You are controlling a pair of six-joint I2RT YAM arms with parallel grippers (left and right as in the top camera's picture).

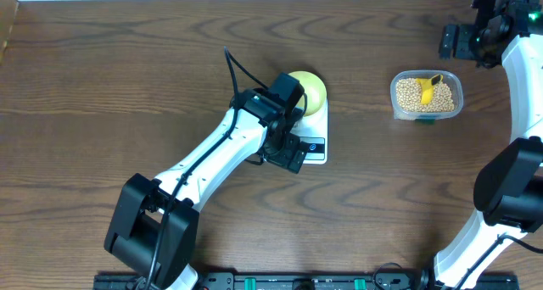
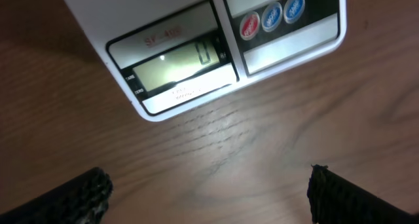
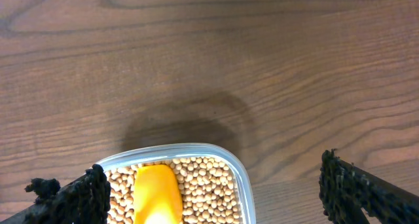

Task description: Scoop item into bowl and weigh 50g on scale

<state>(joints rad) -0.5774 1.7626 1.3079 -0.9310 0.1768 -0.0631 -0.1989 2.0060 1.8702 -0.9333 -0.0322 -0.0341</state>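
Observation:
The pale yellow bowl sits on the white scale, partly hidden by my left arm. The scale's lit display reads 0, with three round buttons beside it. My left gripper is open and empty, hovering just off the scale's display edge. Tan beans fill a clear container at the right, with a bright yellow scoop lying in them. In the right wrist view the beans and scoop show below my open right gripper, which is just beyond the container's far side.
The brown wooden table spans the view. My left arm crosses the table's middle toward the scale. My right arm reaches along the right edge. A black rail runs along the front edge.

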